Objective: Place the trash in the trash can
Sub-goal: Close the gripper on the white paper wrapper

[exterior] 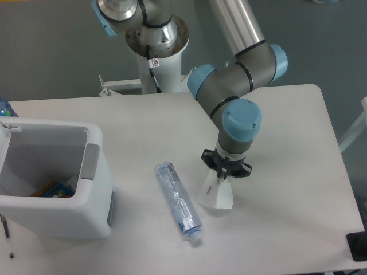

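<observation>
open tabletop (287,189) on far side of gripper (222,175); bottle (178,200) lying between gripper and trash can (51,177), bin mouth unobstructed.

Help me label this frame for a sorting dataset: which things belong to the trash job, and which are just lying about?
Part of the job:
- paper cup, with the gripper at its narrow end
- plastic bottle, lying on the table
- trash can, at the left

Just lying about:
- colourful item already inside the can
- blue object at the left edge
</observation>
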{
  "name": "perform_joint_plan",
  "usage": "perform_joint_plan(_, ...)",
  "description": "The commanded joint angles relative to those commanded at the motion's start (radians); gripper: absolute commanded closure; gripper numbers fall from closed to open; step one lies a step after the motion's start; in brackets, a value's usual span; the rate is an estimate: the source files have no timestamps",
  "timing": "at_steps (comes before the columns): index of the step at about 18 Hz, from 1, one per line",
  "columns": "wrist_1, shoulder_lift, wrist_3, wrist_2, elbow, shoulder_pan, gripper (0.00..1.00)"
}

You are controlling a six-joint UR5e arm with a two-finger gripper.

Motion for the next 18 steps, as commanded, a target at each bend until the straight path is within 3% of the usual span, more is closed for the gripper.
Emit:
perform_joint_plan(9,-0.002,0.025,-0.003,-0.184,0.021,0.054,0.76)
perform_joint_plan(14,-0.005,0.025,-0.003,-0.212,0.052,0.057,0.76)
perform_joint_plan(15,-0.005,0.026,-0.005,-0.229,0.057,0.058,0.77)
perform_joint_plan(18,-0.005,0.043,-0.04,-0.282,0.061,0.075,0.98)
